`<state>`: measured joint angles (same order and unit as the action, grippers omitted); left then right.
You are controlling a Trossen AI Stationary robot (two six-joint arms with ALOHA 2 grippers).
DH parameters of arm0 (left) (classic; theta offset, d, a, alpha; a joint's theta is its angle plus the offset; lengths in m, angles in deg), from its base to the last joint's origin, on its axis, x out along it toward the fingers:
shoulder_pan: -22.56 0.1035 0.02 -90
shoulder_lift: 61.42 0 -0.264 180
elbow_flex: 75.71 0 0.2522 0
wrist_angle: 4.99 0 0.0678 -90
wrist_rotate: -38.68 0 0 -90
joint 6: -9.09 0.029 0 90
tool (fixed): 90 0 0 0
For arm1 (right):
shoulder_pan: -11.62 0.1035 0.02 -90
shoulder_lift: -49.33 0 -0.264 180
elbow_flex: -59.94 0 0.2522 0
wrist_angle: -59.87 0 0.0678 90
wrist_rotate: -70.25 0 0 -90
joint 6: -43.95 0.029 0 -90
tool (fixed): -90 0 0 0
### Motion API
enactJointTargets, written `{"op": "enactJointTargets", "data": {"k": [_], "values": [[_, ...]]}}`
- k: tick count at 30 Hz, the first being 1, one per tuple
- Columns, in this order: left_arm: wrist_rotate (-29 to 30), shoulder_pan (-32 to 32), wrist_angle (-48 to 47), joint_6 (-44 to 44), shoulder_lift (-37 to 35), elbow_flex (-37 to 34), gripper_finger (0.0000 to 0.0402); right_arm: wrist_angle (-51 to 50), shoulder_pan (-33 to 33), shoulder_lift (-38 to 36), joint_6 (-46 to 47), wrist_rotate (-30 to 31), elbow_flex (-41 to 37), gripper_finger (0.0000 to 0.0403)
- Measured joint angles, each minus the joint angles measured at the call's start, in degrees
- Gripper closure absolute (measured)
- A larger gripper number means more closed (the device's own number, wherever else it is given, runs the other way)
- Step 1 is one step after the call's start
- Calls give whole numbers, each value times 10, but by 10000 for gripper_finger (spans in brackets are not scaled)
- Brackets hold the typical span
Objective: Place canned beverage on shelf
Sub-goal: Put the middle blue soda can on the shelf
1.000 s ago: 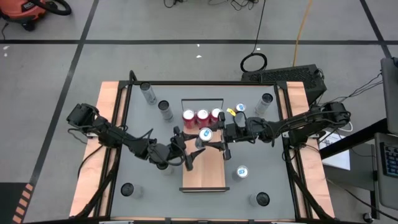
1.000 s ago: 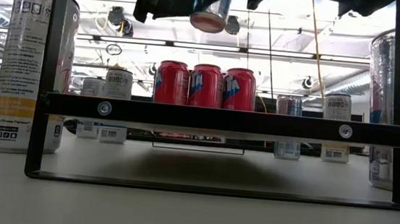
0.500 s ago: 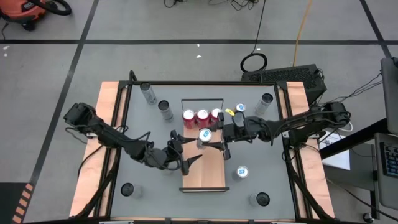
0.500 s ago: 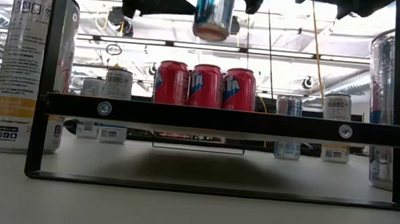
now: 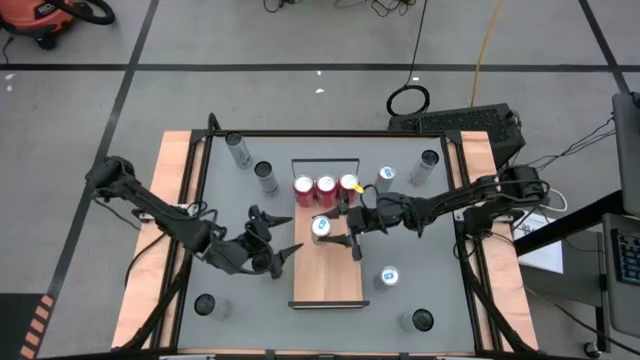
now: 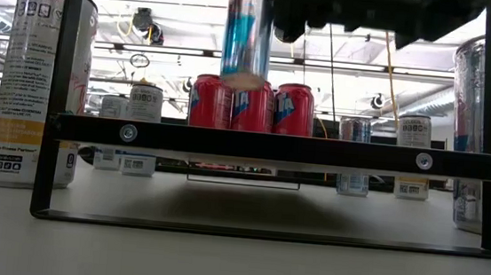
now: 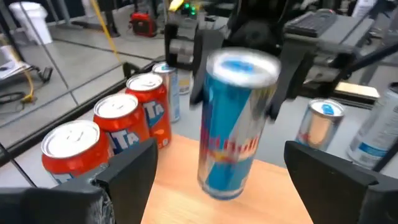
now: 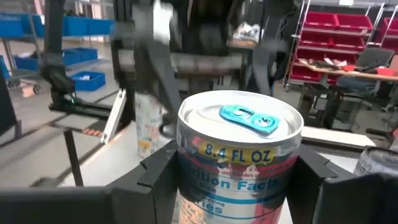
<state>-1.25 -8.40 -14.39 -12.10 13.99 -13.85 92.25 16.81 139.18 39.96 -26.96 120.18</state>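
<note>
The right tool (image 5: 335,222) is clamped on the blue can (image 5: 321,227), holding it above the shelf (image 5: 328,275), just before the red cans (image 5: 326,186). The left tool (image 5: 275,250), fingers apart, waits beside the shelf. Placing is under way; next calls for a straight descent, then release.

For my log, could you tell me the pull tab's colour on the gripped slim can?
Light blue pull tab, best in right wrist view.
</note>
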Motion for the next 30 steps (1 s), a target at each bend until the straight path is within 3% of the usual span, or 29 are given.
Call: {"op": "enactJointTargets", "data": {"k": [6, 13, 30], "values": [[0, -21, -47, 36, -38, 0, 56, 54, -1, 48, -23, -7, 0, 216], [4, -29, -130, -22, -41, -1, 56, 89, -4, 85, -32, -7, 0, 216], [13, -36, -108, -29, -40, -36, 56, 76, -7, 94, -31, -4, 0, 216]]}}
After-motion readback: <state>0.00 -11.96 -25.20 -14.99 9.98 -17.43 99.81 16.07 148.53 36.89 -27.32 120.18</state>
